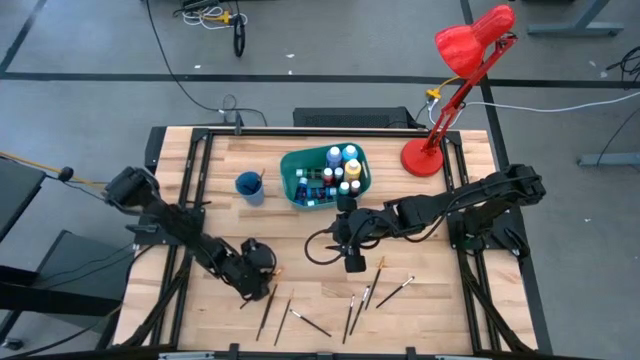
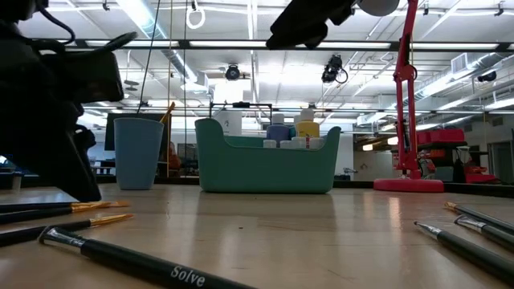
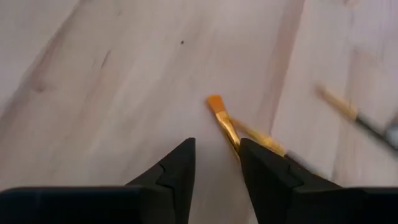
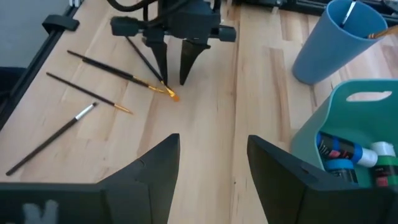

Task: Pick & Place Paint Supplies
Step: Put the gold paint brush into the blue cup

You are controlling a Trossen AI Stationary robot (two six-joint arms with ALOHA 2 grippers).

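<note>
Two brushes [image 3: 239, 134] lie crossed on the desk [image 1: 300, 230] near its front edge, beside my left tool [image 1: 262, 272], fingers apart around nothing; my right tool [image 1: 354, 263] hangs open mid-desk.

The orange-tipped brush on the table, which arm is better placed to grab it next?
Left, probably. The left gripper is down at the table with its fingers open right over the orange-tipped brush. The right gripper is open too, but sits farther off, near the teal bin.
</note>
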